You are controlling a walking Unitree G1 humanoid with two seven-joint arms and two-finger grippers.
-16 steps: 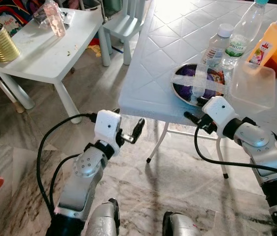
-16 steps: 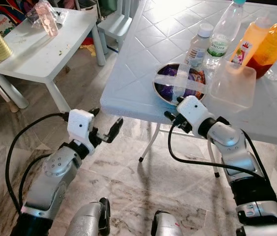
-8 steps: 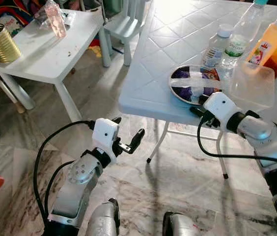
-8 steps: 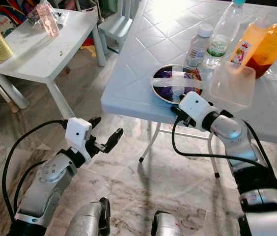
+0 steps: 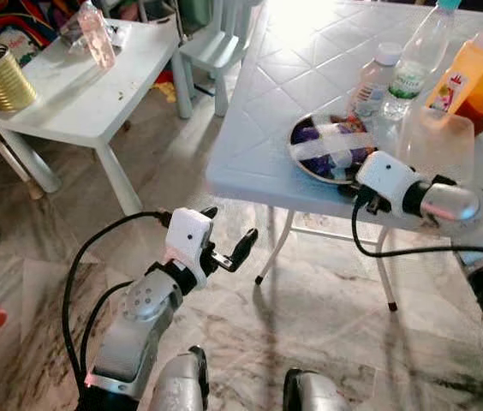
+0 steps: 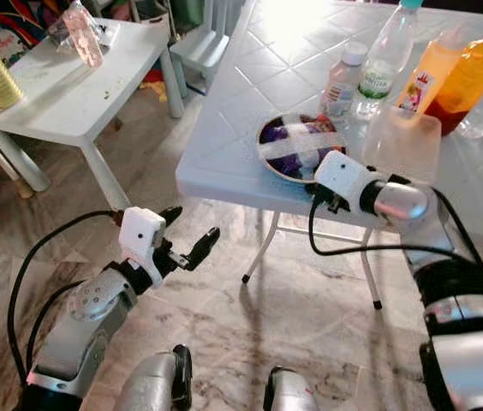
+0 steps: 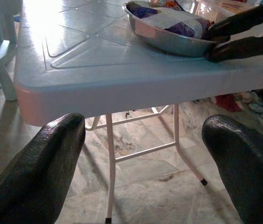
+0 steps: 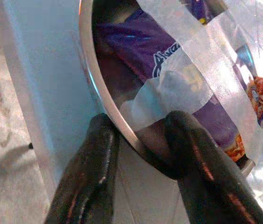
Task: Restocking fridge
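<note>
- A large pale-blue plastic table with a moulded diamond pattern (image 5: 310, 51) stood on thin white metal legs over a marbled stone floor (image 5: 327, 325).
- A smaller white plastic table (image 5: 96, 94) stood well to the robot's left, carrying a ribbed gold tin can (image 5: 0, 75) and a clear pink-tinted bottle (image 5: 96, 34).
- Along the far side of the large table stood a clear water bottle with a green label (image 5: 417, 60), a small clear bottle with a white cap (image 5: 370, 79) and two orange juice bottles (image 5: 473, 73), cut off by the frame edge.
- A frosted clear plastic box (image 5: 437, 141) sat just beside the bowl, on the robot's right.
- The round shiny metal bowl (image 6: 289, 141), sealed with strips of whitish tape over purple packets (image 8: 141, 37), sat near the table's front edge.
- The right gripper (image 8: 138, 144) pinched the bowl's near rim, one finger (image 8: 87, 172) outside and the other inside; the head views hid these fingers behind the white wrist housing.
- The left gripper (image 5: 229, 244) hung at about table height, its fingers (image 7: 33, 172) spread wide and empty; its wrist camera looked at the table's front edge and the bowl edge-on.
- The packets' printing was too partial to read.
</note>
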